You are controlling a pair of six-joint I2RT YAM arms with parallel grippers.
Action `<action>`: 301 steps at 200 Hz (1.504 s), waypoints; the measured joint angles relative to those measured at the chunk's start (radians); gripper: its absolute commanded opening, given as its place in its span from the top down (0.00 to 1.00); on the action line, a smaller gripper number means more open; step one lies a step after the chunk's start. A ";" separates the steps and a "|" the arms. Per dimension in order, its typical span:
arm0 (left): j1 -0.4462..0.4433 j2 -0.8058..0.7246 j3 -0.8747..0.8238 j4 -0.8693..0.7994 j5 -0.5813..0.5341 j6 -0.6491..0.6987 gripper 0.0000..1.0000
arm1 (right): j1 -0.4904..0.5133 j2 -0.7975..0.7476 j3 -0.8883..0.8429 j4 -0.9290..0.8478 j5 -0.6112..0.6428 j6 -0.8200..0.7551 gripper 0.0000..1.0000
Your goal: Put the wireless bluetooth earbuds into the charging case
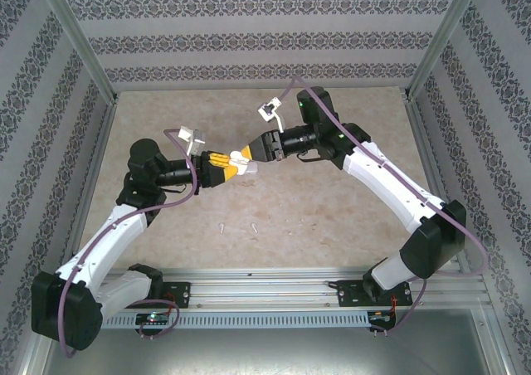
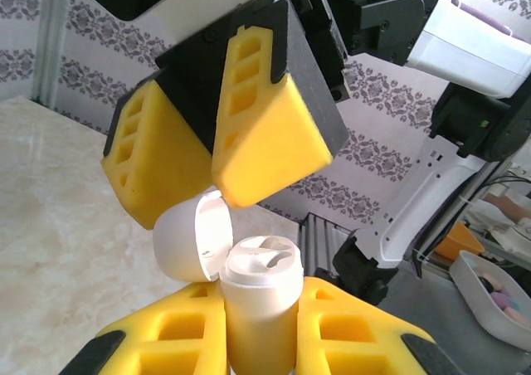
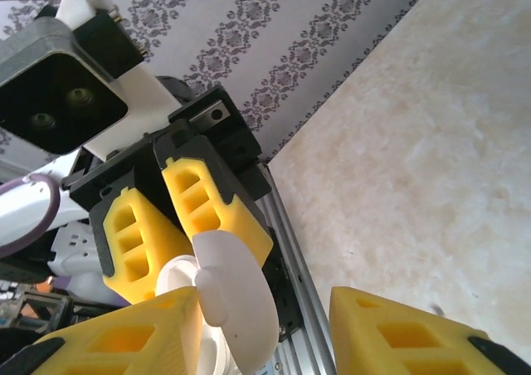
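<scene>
Charging case (image 2: pixel 259 296) body half-hidden between left fingers (image 2: pixel 166 342), lid open.

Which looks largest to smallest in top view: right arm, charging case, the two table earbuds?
1. right arm
2. charging case, held up nearer the camera, so its size is flattered, but clearly second
3. two earbuds, alike, not ranked
</scene>
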 measured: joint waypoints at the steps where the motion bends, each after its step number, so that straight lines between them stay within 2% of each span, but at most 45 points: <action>1: 0.000 0.000 -0.001 0.003 0.000 0.000 1.00 | 0.000 0.000 0.000 0.000 0.000 0.000 0.55; 49: 0.000 0.024 -0.104 0.203 -0.003 0.032 1.00 | 0.002 -0.002 -0.016 0.008 0.037 0.025 0.51; 97: 0.000 0.024 -0.156 0.216 -0.109 0.187 1.00 | 0.018 -0.088 -0.156 0.052 0.182 0.104 0.51; 124: 0.005 0.029 -0.188 0.237 -0.178 0.228 1.00 | 0.078 -0.122 -0.214 0.041 0.314 0.140 0.51; 155: 0.014 0.048 -0.219 0.246 -0.196 0.233 1.00 | 0.160 -0.122 -0.251 0.040 0.389 0.161 0.50; 179: 0.015 0.055 -0.222 0.270 -0.177 0.229 1.00 | 0.179 -0.112 -0.238 0.039 0.406 0.159 0.50; 237: 0.020 0.043 -0.244 0.314 -0.134 0.220 1.00 | 0.162 -0.018 -0.077 0.003 0.426 0.152 0.51; 301: 0.020 -0.024 -0.254 0.283 -0.132 0.214 1.00 | 0.139 -0.010 -0.050 -0.004 0.381 0.156 0.51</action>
